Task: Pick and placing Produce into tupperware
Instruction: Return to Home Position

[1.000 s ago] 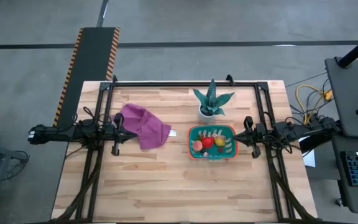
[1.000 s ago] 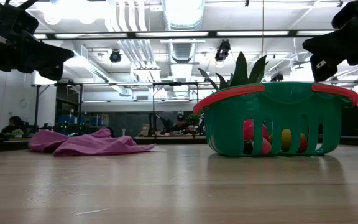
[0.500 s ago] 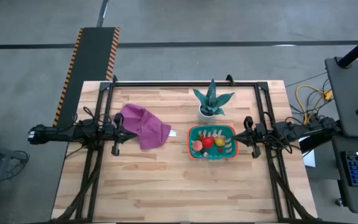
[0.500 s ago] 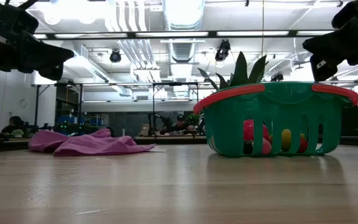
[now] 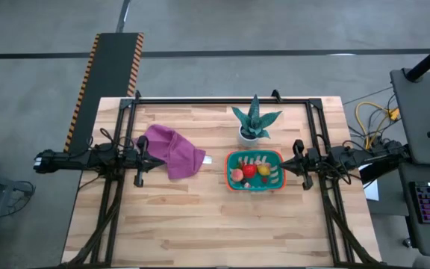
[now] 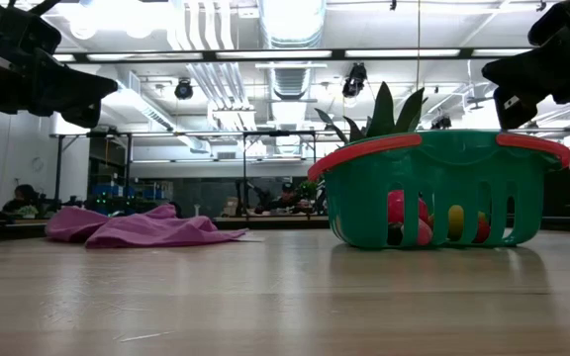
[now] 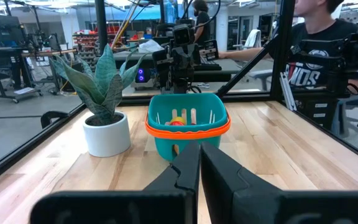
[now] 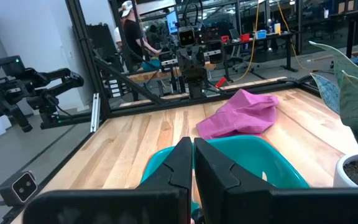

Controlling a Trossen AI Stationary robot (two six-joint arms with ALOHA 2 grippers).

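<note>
The teal tupperware point(image 5: 255, 184), a slotted tub with an orange rim, stands on the table right of centre. In it lie pieces of produce: a red one point(image 5: 249, 170), a peach one point(image 5: 237, 175) and a yellow one point(image 5: 264, 170). My right gripper point(image 5: 282, 166) is shut and level, held above the tub's right rim point(image 6: 534, 140), with nothing in it. My left gripper point(image 5: 163, 161) is also shut and level, above the left edge of a purple cloth point(image 5: 174, 152). In the wrist views, both pairs of fingers point(image 7: 199, 163) point(image 8: 192, 158) are closed together.
A green spiky plant in a white pot point(image 5: 254, 124) stands just beyond the tub. The purple cloth point(image 6: 137, 227) lies crumpled left of centre. A black frame point(image 5: 222, 100) runs round the table's far edge. People sit in the room beyond point(image 7: 319, 37).
</note>
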